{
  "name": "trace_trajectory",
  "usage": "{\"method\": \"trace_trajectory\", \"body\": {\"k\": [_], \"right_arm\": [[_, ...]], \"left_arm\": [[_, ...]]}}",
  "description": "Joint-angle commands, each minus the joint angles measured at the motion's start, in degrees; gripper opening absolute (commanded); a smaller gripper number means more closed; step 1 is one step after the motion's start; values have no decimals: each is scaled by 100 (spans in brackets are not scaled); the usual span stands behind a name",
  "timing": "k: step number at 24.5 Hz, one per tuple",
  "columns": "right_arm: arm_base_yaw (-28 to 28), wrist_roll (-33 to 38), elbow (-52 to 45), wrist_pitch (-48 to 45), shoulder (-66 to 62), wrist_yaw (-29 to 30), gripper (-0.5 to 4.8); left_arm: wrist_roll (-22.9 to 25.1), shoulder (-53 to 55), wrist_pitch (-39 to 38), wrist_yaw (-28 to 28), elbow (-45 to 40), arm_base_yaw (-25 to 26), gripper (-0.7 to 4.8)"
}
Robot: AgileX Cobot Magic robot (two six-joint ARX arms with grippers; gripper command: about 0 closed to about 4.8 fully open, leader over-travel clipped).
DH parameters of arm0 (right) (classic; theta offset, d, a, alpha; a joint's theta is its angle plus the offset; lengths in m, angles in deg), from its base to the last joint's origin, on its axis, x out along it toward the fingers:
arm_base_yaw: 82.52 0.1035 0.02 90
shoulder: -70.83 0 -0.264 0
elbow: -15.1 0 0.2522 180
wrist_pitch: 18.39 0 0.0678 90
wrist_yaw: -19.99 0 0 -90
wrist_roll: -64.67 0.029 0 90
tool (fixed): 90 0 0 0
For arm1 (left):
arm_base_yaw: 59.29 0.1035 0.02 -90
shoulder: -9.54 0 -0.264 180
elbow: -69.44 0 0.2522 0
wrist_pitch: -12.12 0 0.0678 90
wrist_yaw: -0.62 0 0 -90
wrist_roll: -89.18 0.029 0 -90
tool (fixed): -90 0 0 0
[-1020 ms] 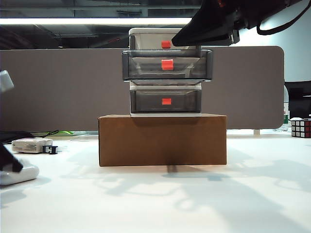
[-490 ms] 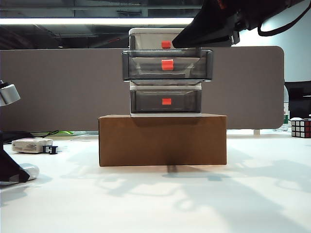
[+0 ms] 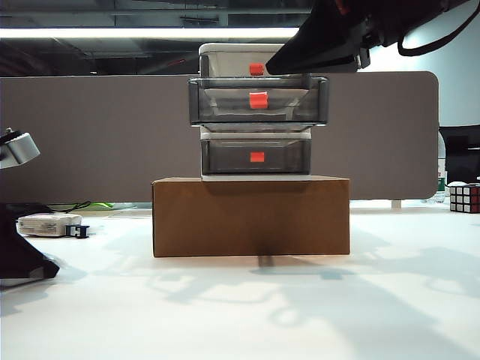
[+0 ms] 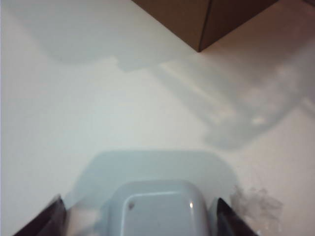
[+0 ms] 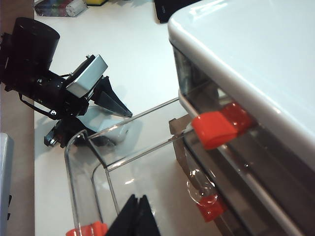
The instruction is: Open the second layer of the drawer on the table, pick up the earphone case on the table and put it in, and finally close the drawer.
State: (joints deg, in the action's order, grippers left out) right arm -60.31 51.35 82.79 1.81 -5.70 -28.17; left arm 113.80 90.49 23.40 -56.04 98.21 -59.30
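Observation:
The drawer (image 3: pixel 256 112) stands on a brown box, its second layer (image 3: pixel 258 100) pulled out with the red-orange tab forward. The white earphone case (image 4: pixel 157 209) lies on the table (image 3: pixel 247 307) between the fingers of my left gripper (image 4: pixel 139 199), which is open and straddles it with a gap on each side. In the exterior view that gripper (image 3: pixel 26 262) is low at the far left and hides the case. My right gripper (image 5: pixel 137 216) is shut on nothing, hovering above the open second layer (image 5: pixel 123 162), near the unit's top (image 3: pixel 274 67).
A brown cardboard box (image 3: pixel 251 217) carries the drawer unit. A boxy off-white device with a black part (image 3: pixel 49 223) lies at the back left. A Rubik's cube (image 3: pixel 465 198) sits at the far right. A grey partition (image 3: pixel 90 135) closes the back.
My left gripper has come down over the earphone case, which showed at the far left before and is now covered. The right arm and the drawer have stayed still.

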Motion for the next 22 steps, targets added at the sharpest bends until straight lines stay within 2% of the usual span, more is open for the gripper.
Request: {"method": "trace_trajectory", "body": {"k": [1,4,7,10,12,14,15,20,21,22], "right_arm": [[2,-22,11,-44,20,4,-5],[2,-22,11,-44,20,4,-5],[2,-22,11,-46,20,2,-5],[2,-22,11,-44,20,2,-5],[2,-22,11,-44,20,-26,-5],[2,-22,11,-42,20,-107,-5],[2,-22,11,-42,20,-122,-5],[2,-22,11,-44,20,-125,-5],[2,-24,11,-44,20,-125,-5],[2,-22,11,-44,20,-125,-5]], "left_arm": [[-63,166,-389,-94,-55,4,393],[-66,267,-361,-92,-57,4,392],[-66,321,-428,28,-57,4,336],[-68,326,-579,57,-57,4,330],[-66,326,-579,214,-55,4,267],[-66,326,-579,332,-55,4,161],[-66,326,-579,387,-55,4,131],[-61,326,-566,420,-55,4,105],[-61,326,-557,442,-46,4,73],[-61,319,-516,529,-42,4,63]]}}
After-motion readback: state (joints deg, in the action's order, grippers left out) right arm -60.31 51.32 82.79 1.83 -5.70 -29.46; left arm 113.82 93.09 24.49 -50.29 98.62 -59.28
